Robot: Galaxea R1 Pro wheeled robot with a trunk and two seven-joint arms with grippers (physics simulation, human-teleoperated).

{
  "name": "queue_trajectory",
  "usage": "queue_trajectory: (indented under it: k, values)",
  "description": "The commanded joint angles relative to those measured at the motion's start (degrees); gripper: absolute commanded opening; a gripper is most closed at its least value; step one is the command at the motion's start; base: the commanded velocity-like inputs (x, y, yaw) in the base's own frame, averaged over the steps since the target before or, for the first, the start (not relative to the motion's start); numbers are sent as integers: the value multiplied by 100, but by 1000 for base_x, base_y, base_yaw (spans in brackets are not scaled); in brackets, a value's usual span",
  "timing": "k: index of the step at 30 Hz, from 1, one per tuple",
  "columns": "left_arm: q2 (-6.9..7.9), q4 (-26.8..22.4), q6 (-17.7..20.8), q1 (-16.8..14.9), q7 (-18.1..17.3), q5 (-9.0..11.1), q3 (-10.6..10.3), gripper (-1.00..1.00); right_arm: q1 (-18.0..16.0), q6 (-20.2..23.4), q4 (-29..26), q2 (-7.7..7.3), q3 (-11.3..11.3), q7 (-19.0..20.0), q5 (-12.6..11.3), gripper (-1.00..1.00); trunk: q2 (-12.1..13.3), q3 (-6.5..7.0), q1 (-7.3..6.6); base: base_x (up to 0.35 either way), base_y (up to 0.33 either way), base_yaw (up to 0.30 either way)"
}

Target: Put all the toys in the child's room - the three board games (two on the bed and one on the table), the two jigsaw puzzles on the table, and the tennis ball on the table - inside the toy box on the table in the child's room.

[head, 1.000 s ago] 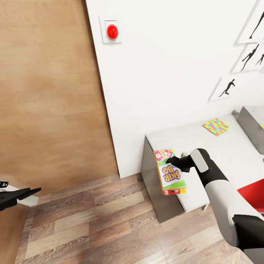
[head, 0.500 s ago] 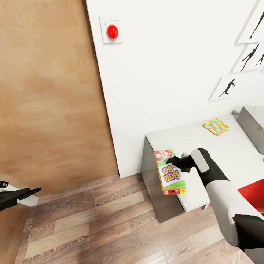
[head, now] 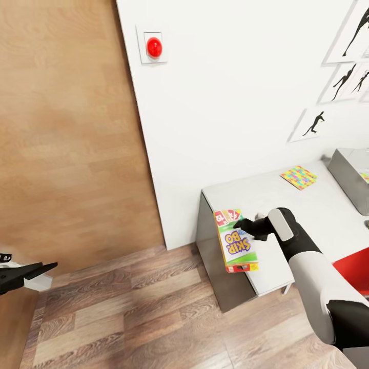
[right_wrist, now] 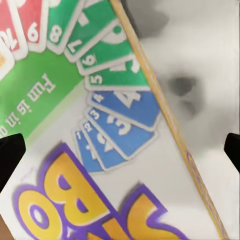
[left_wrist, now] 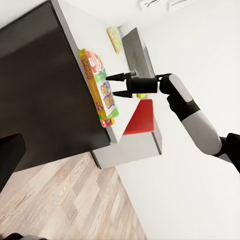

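Yellow-green-red, the SKIP-BO box [head: 236,240] lies at the worktop [head: 307,210] corner, overhanging the edge. The right tool [head: 241,224] is poised over it, fingers apart, unclamped. A grasp, then carriage to the toy box [head: 350,177], is judged next.

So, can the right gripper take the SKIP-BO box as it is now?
Probably yes: the right gripper is open right at the SKIP-BO box overhanging the table corner, nothing between them.
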Motion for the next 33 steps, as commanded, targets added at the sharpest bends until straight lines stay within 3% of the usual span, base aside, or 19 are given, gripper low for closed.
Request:
queue_trajectory:
  k: [1, 23, 33]
  values:
    - [1, -1, 61, -2, -21, -1, -1, 100, -4, 15, -4, -2, -5, -56, -59, 100, -10, -2, 3, 0, 0, -96]
    - [-3, -1, 60, -2, -21, -7, -1, 100, -3, 16, -51, -27, -38, -36, -63, 100, -10, 179, 3, 0, 0, -109]
    - [-1, -1, 60, -2, -21, -9, 1, 100, 103, 90, -722, -83, -81, -14, -116, 100, -10, 263, 3, 0, 0, -112]
